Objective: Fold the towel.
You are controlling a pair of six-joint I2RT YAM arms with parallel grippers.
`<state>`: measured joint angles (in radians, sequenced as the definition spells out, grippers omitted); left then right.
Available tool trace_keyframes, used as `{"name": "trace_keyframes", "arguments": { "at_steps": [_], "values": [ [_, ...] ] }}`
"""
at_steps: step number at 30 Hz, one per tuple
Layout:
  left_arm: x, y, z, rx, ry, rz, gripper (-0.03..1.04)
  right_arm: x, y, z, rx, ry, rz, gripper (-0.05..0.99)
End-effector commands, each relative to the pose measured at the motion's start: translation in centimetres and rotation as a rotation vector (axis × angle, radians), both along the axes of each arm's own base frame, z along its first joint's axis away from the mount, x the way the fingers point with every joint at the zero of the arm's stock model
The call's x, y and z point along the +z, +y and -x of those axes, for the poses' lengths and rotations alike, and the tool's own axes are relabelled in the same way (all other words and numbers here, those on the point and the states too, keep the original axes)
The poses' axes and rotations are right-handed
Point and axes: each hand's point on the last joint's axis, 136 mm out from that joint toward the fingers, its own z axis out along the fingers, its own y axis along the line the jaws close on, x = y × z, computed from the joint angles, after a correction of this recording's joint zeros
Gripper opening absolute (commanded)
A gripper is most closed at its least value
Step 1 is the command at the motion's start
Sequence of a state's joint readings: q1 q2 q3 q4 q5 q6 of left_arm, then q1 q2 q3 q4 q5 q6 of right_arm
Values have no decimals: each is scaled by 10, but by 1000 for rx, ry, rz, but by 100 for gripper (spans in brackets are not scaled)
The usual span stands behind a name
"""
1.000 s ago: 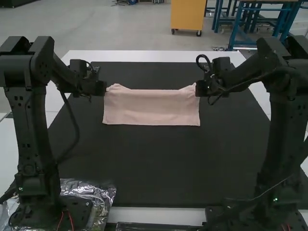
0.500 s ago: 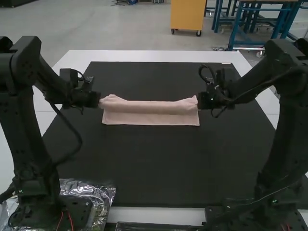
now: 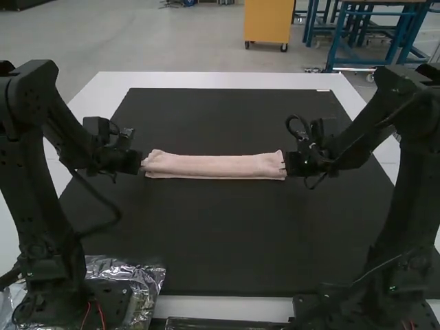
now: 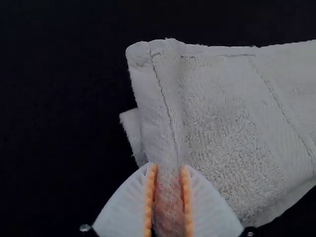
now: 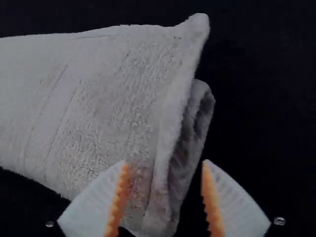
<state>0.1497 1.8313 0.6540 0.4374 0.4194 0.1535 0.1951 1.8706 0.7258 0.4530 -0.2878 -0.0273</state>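
The pink towel lies folded into a narrow strip across the black mat. At its left end is my left gripper, and at its right end my right gripper. In the left wrist view, the left gripper is just opening at the edge of the towel, with cloth between its orange pads. In the right wrist view, the right gripper stands open, its fingers on either side of the layered end of the towel.
The black mat covers most of the white table. Crinkled silvery packaging sits by the base of the left arm at the near edge.
Both grippers have come nearer and lower, bringing the towel's far edge toward its near edge, so the strip is much narrower. The near edge has stayed in place.
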Motion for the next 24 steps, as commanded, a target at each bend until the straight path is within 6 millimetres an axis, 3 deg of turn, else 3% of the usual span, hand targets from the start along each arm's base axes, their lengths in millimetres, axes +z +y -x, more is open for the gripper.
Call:
{"name": "trace_keyframes", "arguments": {
  "at_steps": [1,4,10,14,19,24],
  "values": [
    [6,9,3,6,-32,-3,54,3,-16,-5,-53,-17,6,82],
    [8,11,2,10,-38,-1,96,12,-15,-10,-66,-31,-39,90],
    [26,21,-8,53,-81,44,97,44,-15,-26,-77,-91,-89,91],
    [40,28,-17,89,-104,84,97,51,-9,-32,-63,-106,-100,91],
    [59,28,-25,103,-134,112,97,51,-7,-36,-61,-109,-102,91],
    [74,29,-30,105,-163,116,97,32,-7,-33,-59,-68,-92,91]
  ]
}}
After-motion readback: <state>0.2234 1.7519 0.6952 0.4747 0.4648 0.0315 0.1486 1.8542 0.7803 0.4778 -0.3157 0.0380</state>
